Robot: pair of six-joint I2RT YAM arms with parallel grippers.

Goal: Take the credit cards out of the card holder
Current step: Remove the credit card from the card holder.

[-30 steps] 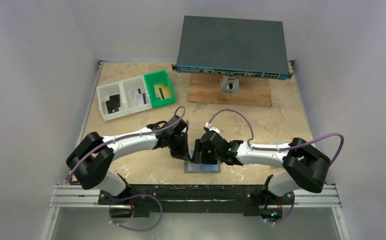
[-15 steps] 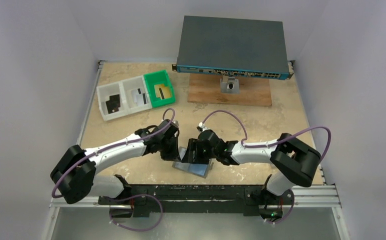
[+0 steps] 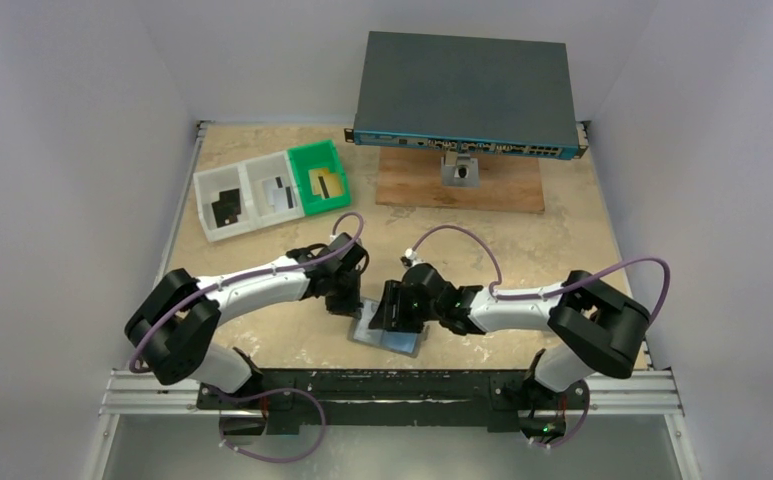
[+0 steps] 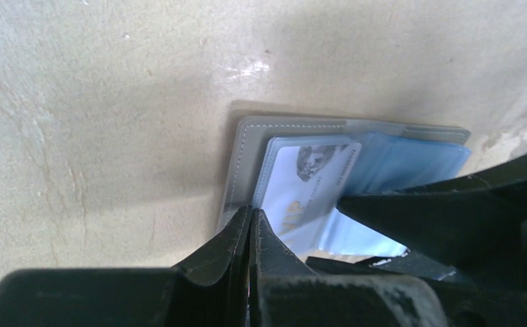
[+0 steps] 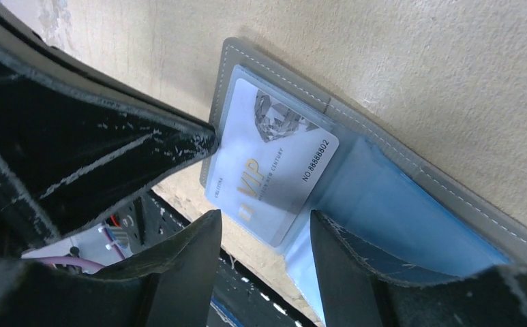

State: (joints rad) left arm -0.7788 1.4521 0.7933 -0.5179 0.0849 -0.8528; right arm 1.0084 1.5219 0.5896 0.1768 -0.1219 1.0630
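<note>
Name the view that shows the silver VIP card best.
Right wrist: the VIP card shows nearly whole, its print readable. Left wrist shows it blurred and partly covered. Top external shows only the card holder, a bluish patch.

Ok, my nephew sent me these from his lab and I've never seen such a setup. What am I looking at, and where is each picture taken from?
This is a robot with a left arm and a right arm, bolted at the near edge of a table. The wide picture comes from a fixed camera above and behind them. Each close-up comes from a camera on one wrist.

On the table lies an open card holder with blue pockets. A pale card marked VIP juts past its edge. Further back are small trays holding other cards, and a grey box with ports on a wooden board.

The left gripper is shut, its tip at the holder's edge. The right gripper is open, with a finger on either side of the card's free end. It holds nothing yet.
</note>
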